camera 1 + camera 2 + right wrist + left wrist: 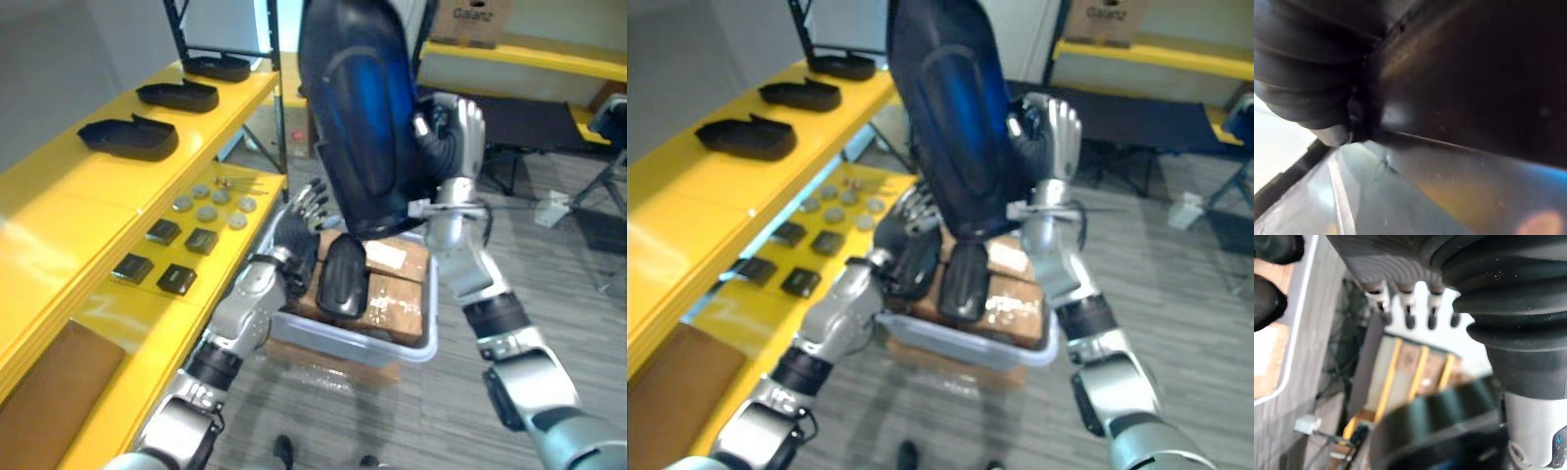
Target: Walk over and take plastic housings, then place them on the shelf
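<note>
Five dark plastic housings show in the eye views. Three shelf housings (129,137) lie in a row along the upper level of the yellow shelf (59,206). One bin housing (343,279) rests on the cardboard boxes (397,294) inside a pale bin (343,338) on the floor. One held housing (358,108) stands upright, close before the camera above the bin.

The right hand (458,122) has its fingers curled round the held housing's right edge. The right wrist view adds that housing's dark, glossy surface (1474,73) from very close.

The left hand (294,230) is beside the held housing's lower left edge. I cannot tell whether it touches. Its own wrist view shows its fingers (1408,308) straight and holding nothing, with the bin's rim past them.

On the shelf's lower level lie four small black square parts (164,231) and about six grey discs (220,196).

One white label (384,257) sits on a box in the bin. A printed carton (470,20) stands on a far yellow shelf (529,54).
</note>
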You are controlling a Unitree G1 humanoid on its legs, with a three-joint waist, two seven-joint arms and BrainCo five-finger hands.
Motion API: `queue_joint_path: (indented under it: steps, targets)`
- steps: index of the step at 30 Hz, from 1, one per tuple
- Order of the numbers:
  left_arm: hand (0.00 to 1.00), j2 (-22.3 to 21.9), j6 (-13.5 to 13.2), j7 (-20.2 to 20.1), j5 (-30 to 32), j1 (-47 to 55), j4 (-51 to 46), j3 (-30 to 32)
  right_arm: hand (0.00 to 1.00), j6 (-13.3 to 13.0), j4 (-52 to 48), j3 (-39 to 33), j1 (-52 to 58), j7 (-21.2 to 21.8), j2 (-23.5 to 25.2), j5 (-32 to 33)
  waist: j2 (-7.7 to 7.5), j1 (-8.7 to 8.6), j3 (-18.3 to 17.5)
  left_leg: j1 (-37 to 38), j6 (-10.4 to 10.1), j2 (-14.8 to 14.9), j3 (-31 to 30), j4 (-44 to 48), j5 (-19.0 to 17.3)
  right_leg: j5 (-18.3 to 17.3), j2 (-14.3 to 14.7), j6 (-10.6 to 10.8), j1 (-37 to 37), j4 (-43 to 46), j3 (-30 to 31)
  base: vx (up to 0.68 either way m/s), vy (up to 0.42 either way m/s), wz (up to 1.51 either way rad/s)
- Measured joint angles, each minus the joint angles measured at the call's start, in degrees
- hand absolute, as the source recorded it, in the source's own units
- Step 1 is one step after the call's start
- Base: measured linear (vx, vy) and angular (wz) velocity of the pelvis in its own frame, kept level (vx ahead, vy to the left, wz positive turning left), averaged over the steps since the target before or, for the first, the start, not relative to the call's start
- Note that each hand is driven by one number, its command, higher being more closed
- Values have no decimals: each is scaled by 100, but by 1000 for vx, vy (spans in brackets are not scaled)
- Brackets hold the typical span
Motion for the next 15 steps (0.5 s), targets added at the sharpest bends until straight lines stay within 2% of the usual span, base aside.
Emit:
queue_joint_path:
  steps: [4,12,15]
  targets:
    - [0,-113,-6,4,2,0,1,-139,100,-18,117,205,156,100,79,-5,-26,20,-67,-8,-11,3,-16,1,18,0,10,0,10,-8,-40,5,6,3]
    - [0,-202,-5,109,9,13,172,-168,100,-386,313,336,502,95,287,-84,-43,31,-78,-9,-12,2,-21,4,29,0,11,0,10,-8,-40,0,0,0]
    - [0,-246,-5,261,11,116,172,-170,100,-501,312,355,612,84,318,-90,-54,30,-85,-8,-12,3,-21,4,29,0,12,0,9,-8,-35,0,0,0]
